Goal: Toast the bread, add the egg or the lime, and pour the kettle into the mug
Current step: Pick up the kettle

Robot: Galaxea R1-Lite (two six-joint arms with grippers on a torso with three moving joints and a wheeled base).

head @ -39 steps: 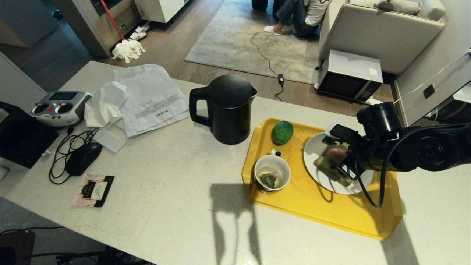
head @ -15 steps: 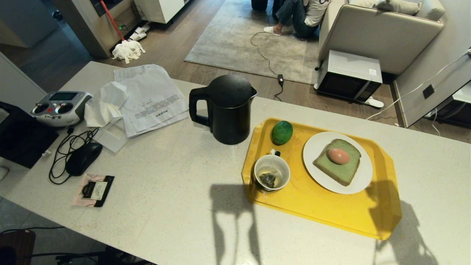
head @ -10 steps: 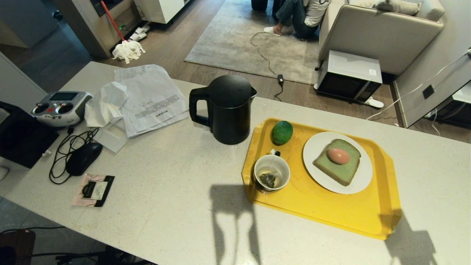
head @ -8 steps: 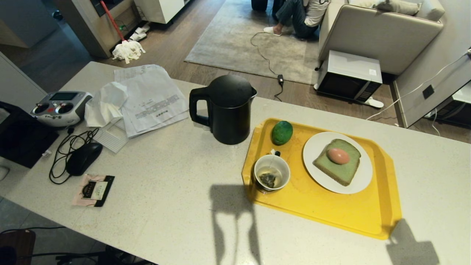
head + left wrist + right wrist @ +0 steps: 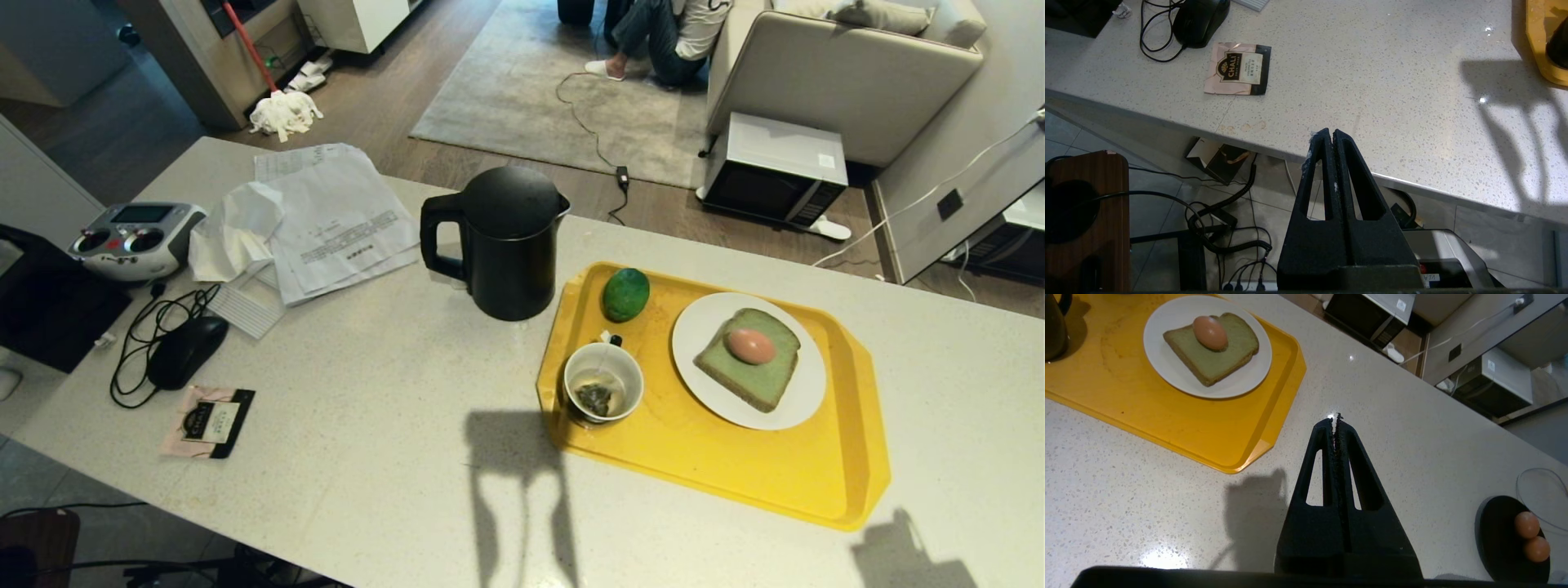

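Observation:
The pale green bread (image 5: 749, 369) lies on a white plate (image 5: 706, 327) on the yellow tray (image 5: 735, 465), with a reddish-brown egg (image 5: 751, 345) resting on top of it. The dark green lime (image 5: 626, 294) sits at the tray's far left corner. A mug (image 5: 603, 384) with a tea bag inside stands on the tray's left side. The black kettle (image 5: 506, 245) stands upright on the counter left of the tray. Neither arm shows in the head view. My right gripper (image 5: 1336, 419) is shut and empty above the bare counter, right of the tray. My left gripper (image 5: 1330, 134) is shut and empty at the counter's near edge.
Papers (image 5: 326, 216), a crumpled tissue (image 5: 233, 229), a remote controller (image 5: 135, 239), a black mouse (image 5: 184, 351) with its cable and a tea sachet (image 5: 211, 420) lie on the counter's left. A black dish (image 5: 1498, 539) with two more eggs (image 5: 1531, 537) sits far right. A person sits on the floor beyond.
My right arm has drawn back from the plate and out of the head view, leaving the egg on the bread. Its shadow has slid toward the counter's near right corner.

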